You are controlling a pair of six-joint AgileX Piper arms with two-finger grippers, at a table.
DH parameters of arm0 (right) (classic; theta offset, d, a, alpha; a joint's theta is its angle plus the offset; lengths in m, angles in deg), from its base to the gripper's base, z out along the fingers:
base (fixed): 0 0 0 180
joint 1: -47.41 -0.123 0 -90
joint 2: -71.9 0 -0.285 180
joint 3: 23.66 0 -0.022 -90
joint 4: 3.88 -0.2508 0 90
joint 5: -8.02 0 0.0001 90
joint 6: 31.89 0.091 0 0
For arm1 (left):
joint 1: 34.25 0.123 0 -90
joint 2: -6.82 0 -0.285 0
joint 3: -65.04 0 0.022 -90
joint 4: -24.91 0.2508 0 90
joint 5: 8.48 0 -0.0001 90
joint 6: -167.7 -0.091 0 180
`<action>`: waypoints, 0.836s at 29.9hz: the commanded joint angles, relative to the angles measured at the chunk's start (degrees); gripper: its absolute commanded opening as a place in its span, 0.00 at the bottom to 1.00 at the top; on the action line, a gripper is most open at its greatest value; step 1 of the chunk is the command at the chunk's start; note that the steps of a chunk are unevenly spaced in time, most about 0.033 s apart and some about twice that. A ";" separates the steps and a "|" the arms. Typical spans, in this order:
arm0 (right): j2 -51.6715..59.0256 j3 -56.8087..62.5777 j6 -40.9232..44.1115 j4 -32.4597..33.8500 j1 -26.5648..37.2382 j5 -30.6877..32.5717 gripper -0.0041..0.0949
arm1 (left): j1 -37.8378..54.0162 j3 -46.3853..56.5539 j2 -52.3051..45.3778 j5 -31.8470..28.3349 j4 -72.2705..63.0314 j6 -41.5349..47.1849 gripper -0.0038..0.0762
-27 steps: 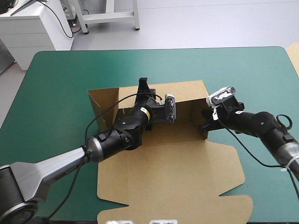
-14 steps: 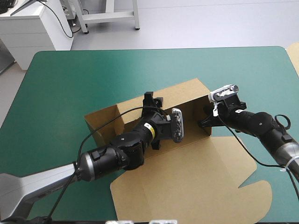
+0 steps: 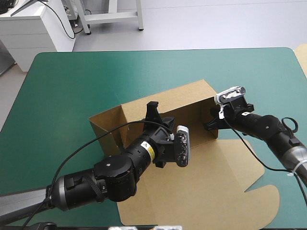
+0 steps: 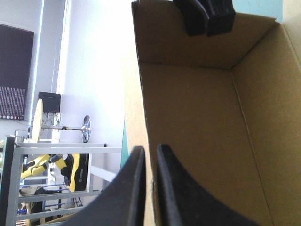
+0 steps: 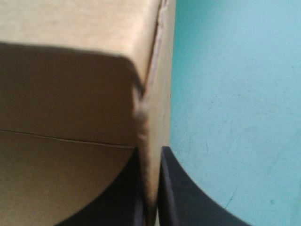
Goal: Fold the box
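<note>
Here, the brown box (image 3: 194,111) stands mid-table (image 3: 72,81) as an open tray, its lid (image 3: 216,182) flat toward the near right corner. My left gripper (image 4: 150,153) is empty in the air above the box. My right gripper (image 5: 150,155) pinches the right end wall.

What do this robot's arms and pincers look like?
The left arm and right arm are chunky black cylinders with rounded joints, grey nearer their bases; the left bears a small yellow label. The left pincer and right pincer each have two broad black fingers curved like fins.
</note>
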 commanded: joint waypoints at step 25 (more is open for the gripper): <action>1.69 -1.73 0.75 -2.13 -0.05 -1.93 0.03 | 57.42 -24.33 -2.06 12.95 -82.22 -36.36 0.07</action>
